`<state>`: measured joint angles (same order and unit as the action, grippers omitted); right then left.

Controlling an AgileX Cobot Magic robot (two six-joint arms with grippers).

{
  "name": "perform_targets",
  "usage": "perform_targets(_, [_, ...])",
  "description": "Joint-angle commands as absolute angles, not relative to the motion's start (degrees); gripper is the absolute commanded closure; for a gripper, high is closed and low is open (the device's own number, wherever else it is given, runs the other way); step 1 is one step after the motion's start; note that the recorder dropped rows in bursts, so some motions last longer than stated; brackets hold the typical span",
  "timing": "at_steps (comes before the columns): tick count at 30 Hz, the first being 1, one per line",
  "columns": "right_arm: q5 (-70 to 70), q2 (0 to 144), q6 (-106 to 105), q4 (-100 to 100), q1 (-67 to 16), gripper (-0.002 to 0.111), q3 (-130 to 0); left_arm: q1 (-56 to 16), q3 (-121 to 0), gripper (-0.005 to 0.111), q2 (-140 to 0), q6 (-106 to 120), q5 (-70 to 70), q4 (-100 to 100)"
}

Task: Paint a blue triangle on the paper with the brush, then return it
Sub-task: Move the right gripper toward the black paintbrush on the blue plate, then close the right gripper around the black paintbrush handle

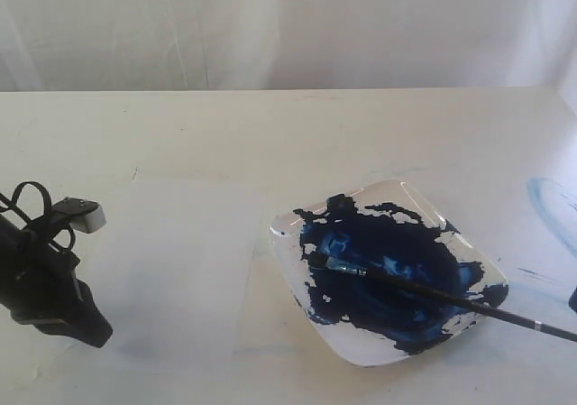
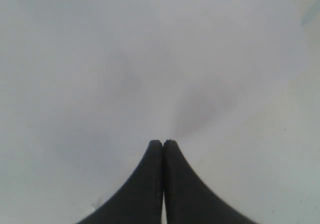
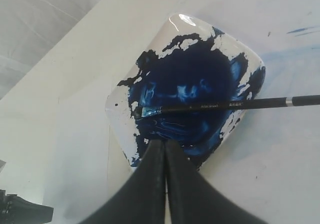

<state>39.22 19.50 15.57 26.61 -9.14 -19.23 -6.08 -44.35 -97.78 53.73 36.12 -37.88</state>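
Observation:
The brush (image 1: 433,289) lies across a white plate (image 1: 403,190), its bristle tip in the dark-blue paint pool (image 1: 383,243) and its black handle sticking out past the plate's right rim. The paper (image 1: 171,261) lies flat left of the plate and looks blank; no blue triangle shows on it. Over the paper's near-left part, my left gripper (image 1: 97,335) (image 2: 163,143) is shut with nothing in it. The right wrist view shows my right gripper (image 3: 165,141) shut and empty, its tips at the plate's (image 3: 185,20) edge, apart from the brush (image 3: 225,105).
A faint pale-blue curved smear (image 1: 548,202) and thin blue streaks (image 3: 300,30) mark the table right of the plate. A white curtain hangs behind the table's far edge. A dark sliver shows at the exterior view's right border.

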Motion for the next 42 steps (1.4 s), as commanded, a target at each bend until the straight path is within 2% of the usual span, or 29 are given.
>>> perform_targets(1, [39.8, 19.6, 15.75, 25.81, -9.26, 0.108, -19.31, -5.82, -44.46, 0.107, -97.69, 53.78, 37.14, -37.0])
perform_targets(10, [34.48, 19.6, 15.64, 28.38, -9.26, 0.108, -16.57, -5.82, -42.43, 0.107, -97.69, 53.78, 34.3, -36.34])
perform_targets(12, [34.48, 19.6, 15.64, 28.28, -9.26, 0.104, -16.57, -5.82, -42.43, 0.107, -97.69, 53.78, 34.3, -36.34])
perform_targets(14, [34.21, 19.6, 15.91, 28.28, -9.26, 0.094, -16.57, -5.82, -42.43, 0.107, -97.69, 53.78, 34.18, -36.35])
perform_targets(18, [33.55, 19.93, 22.14, 28.28, -9.26, 0.061, -16.57, -5.82, -42.43, 0.107, -97.69, 53.78, 34.18, -36.35])
perform_targets(20, [33.24, 21.59, 27.89, 28.42, -9.26, 0.053, -16.2, -5.82, -42.43, 0.107, -97.69, 53.78, 34.18, -36.35])
perform_targets(23, [31.78, 26.1, 36.21, 28.84, -9.26, 0.051, -14.03, -5.82, -42.43, 0.107, -97.69, 53.89, 34.18, -36.35])
perform_targets(28, [19.47, 34.73, 42.55, 30.22, -9.26, 0.051, -11.99, -5.82, -42.43, 0.107, -97.69, 53.89, 34.18, -36.35])
perform_targets(33, [18.24, 44.84, 44.04, 35.82, -9.26, 0.051, -11.99, -5.82, -42.43, 0.107, -97.69, 54.0, 34.18, -36.35])
perform_targets(42, [13.96, 53.95, 43.81, 45.73, -9.26, 0.051, -11.99, -5.82, -42.43, 0.107, -97.69, 54.0, 34.18, -36.35])
